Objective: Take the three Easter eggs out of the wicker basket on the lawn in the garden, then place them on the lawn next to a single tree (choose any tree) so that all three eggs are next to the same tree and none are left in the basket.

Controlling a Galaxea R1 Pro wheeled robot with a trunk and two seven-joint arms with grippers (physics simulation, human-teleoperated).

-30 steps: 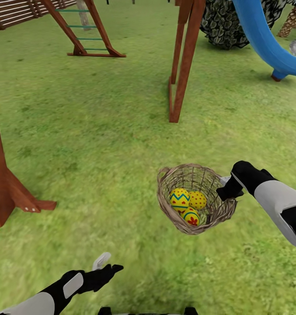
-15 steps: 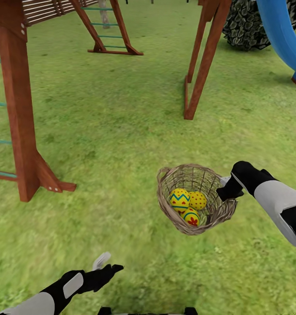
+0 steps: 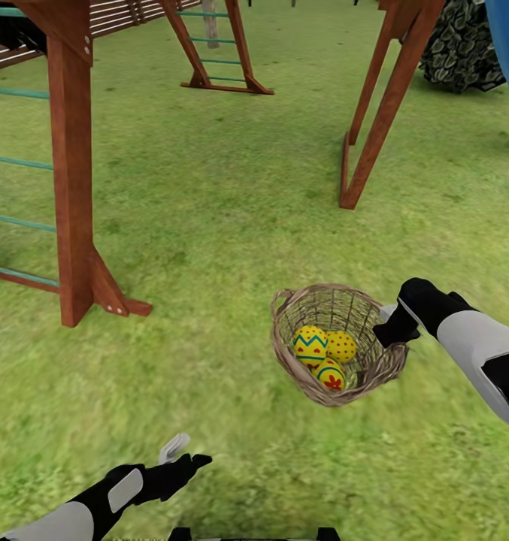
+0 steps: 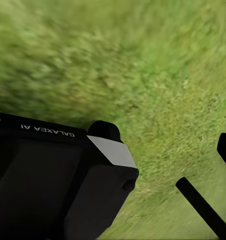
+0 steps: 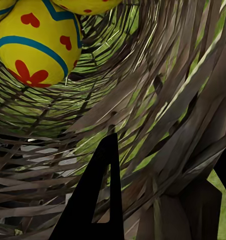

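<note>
Carried, not resting: basket (image 3: 337,342) in the lower right of the head view, held at its right rim by the right gripper (image 3: 393,319), fingers pinched shut on the wicker there. Judged a way to move all 3 eggs (image 3: 323,350) at once toward a tree rather than picking them out one by one. Tilted, mouth turned up and toward the left of the frame, far rim higher than the near one, so the load settles against the lower wall. Eggs bunched together and touching in the bottom: 1 with a blue zigzag at the left, 1 spotted behind it, 1 with a red flower lowest. Long axes hard to read; roughly upright for the zigzag one.

Close view along the right fingers: wicker strands and a flower-painted egg (image 5: 37,45) pressed against the weave.

Left gripper (image 3: 180,451) low at the lower left, fingers spread apart, holding nothing, over the grass (image 3: 209,225). Wooden play frame (image 3: 70,150) at the upper left.
</note>
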